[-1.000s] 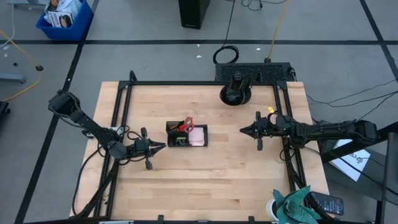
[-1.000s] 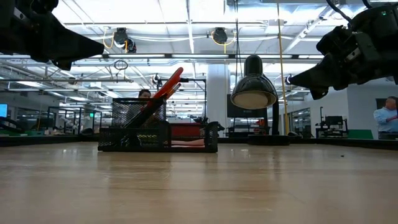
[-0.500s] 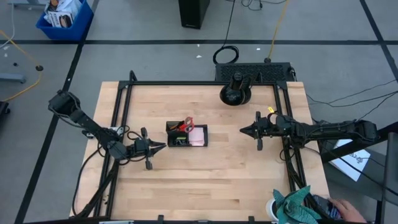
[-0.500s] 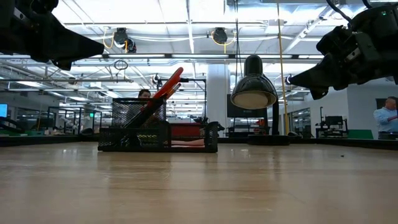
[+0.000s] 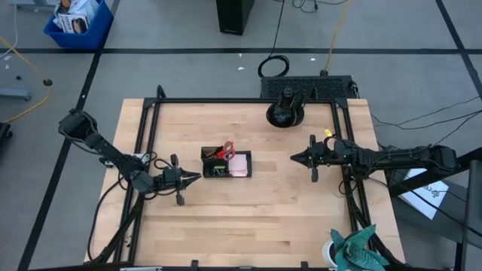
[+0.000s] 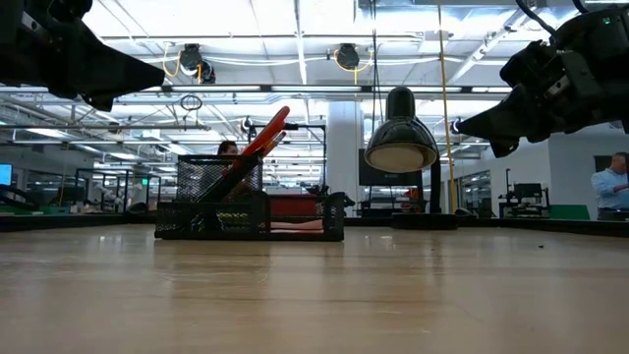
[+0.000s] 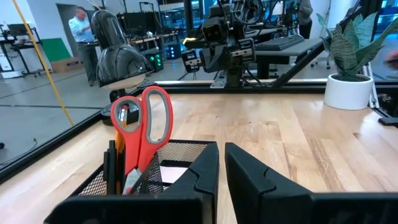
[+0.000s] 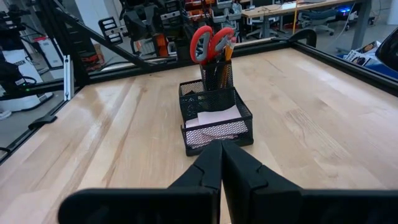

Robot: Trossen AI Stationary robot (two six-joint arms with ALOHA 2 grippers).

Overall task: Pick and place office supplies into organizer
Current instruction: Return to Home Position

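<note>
The organizer [image 5: 226, 164], a black mesh tray, stands at mid-table. Red-handled scissors [image 8: 211, 38] stand handles-up in its tall compartment with orange pencils [image 7: 119, 140] and dark pens beside them. A pink sticky-note pad [image 5: 240, 165] lies in the low compartment. My left gripper [image 5: 197, 178] hovers level just left of the organizer, fingers [image 7: 205, 165] all but together, nothing between them. My right gripper [image 5: 294, 158] hovers level to its right, shut and empty, pointing at the organizer [image 8: 214, 121].
A black desk lamp on a round stand [image 5: 285, 113] sits at the far right of the table. A potted plant [image 5: 352, 252] stands at the near right corner. Black frame rails [image 5: 148, 135] run along the table's sides. A person [image 6: 611, 187] stands far off in the room.
Both arms have kept still. A person's hand came in at the near right corner beside the plant and went away again, and the dark handset that lay there is gone.
</note>
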